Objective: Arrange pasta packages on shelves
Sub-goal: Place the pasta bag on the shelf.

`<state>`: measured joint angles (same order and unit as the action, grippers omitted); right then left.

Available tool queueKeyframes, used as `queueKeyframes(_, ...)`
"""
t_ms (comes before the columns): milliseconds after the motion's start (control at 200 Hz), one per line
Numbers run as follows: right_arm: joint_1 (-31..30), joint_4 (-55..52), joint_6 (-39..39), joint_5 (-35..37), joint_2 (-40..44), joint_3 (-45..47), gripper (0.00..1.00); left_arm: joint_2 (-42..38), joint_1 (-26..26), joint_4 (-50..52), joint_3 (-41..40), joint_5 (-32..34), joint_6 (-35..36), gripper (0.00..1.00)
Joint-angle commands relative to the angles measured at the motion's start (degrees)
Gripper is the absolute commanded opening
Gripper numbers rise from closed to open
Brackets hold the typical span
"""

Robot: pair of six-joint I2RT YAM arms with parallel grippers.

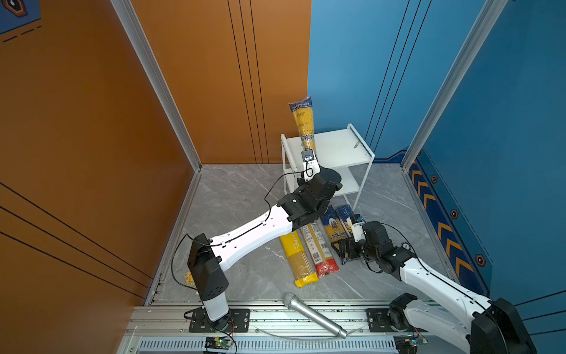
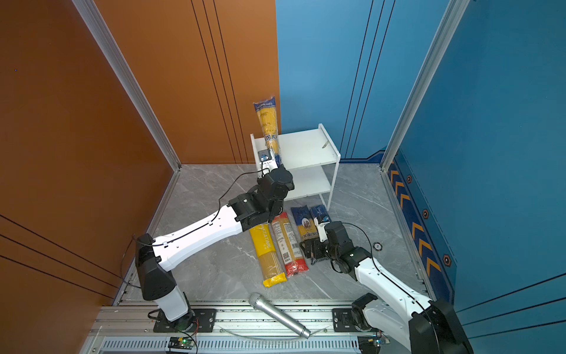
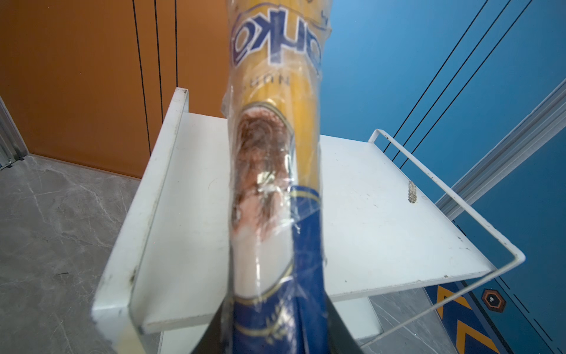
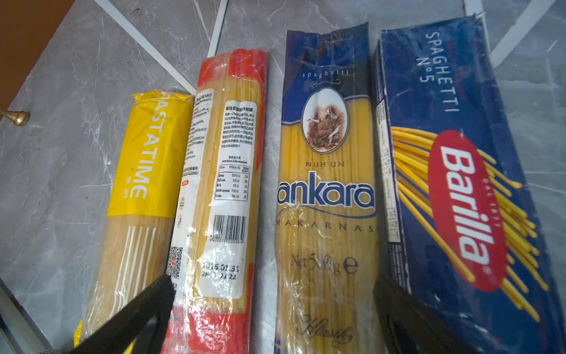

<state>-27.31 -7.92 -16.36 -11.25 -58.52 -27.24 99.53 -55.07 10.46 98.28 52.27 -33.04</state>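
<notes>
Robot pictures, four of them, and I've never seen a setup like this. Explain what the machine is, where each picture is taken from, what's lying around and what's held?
The robot has a left arm and a right arm, each ending in a two-fingered clamp, the end effector. Two pictures come from a paired camera overhead and show nearly the same scene; the others come from cameras on the wrists. A white two-tier rack stands at the back of the gray surface. The left end effector grips the lower end of an upright ankara bag over the rack's top board. The right end effector is open, hovering over four packs side by side: a yellow bag, a red bag, a second ankara bag and a Barilla pack. A silver microphone lies at the front edge.
</notes>
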Motion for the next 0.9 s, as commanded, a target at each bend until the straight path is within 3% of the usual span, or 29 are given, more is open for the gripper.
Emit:
queueKeyframes(0, 0.4, 0.7, 0.5, -0.9, 1.0, 0.6, 1.0, -4.1, 1.0, -5.8, 0.1, 1.4, 0.2, 0.37)
queueKeyframes(896, 0.5, 0.4, 0.4, -0.8, 0.9, 0.4, 1.0, -5.9, 1.4, -7.8, -2.7, -0.5, 0.7, 0.56)
